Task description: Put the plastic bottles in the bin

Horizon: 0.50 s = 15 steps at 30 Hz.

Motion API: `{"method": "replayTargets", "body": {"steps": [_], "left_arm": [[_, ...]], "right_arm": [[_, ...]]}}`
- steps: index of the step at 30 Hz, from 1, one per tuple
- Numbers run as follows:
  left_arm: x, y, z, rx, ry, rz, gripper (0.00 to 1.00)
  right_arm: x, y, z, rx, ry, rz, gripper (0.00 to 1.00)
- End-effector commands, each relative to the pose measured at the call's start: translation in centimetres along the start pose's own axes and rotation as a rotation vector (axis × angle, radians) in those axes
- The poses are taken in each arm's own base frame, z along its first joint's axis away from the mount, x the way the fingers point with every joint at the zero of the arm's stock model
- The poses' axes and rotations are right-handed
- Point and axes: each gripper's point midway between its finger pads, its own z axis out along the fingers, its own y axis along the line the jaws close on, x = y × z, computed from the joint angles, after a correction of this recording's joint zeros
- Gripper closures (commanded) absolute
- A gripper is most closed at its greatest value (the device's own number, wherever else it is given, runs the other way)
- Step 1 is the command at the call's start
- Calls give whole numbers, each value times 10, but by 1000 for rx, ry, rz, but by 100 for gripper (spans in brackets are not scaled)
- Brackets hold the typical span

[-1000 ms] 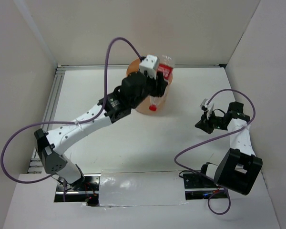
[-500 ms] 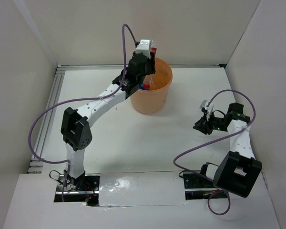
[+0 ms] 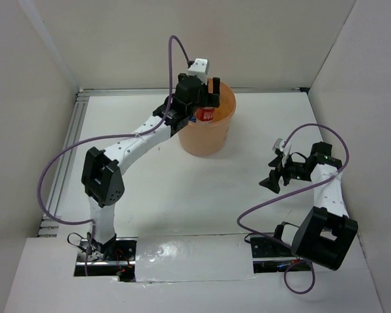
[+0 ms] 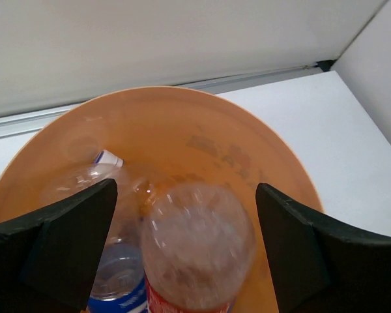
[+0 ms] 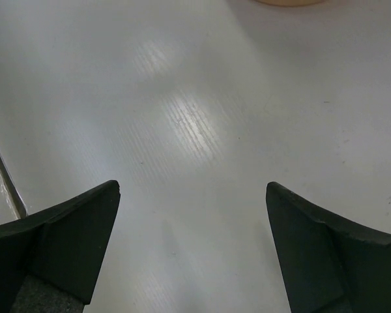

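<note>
Note left pincer point(image 4: 186, 195) spread directly above the bin point(image 3: 210, 140) at far centre, red-labelled bottle point(image 4: 199, 251) untouched between its fingers, long axis pointing down among other bottles point(image 4: 117, 287) inside; right pincer point(image 5: 192, 195), also spread, well apart at right.

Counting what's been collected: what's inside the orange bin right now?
Three clear bottles show: a red-labelled bottle, a blue-labelled bottle beside it, and a third bottle lying behind. They cover the bin floor, so any underneath are hidden.

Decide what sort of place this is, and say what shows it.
Likely a robot test cell: two arms bolted to a white table, plain white boards around it, an orange bin holding plastic bottles.
</note>
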Motion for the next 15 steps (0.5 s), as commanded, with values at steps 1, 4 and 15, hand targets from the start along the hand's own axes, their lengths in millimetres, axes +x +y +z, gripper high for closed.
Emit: {"method": "replayTargets", "body": {"steps": [1,4,15], "left_arm": [[-81,-29,-60,111,-169,-15,0],[-119,-27,-122,164,-226,-27,0],[72,108,-246,19,75,-92,0]], "right_arm": [[-16,4,-4,-4,-45,28,0],[-26,-3,-6,13,-62,119,0],[-46,-61,-35,299,-75,360,0]]}}
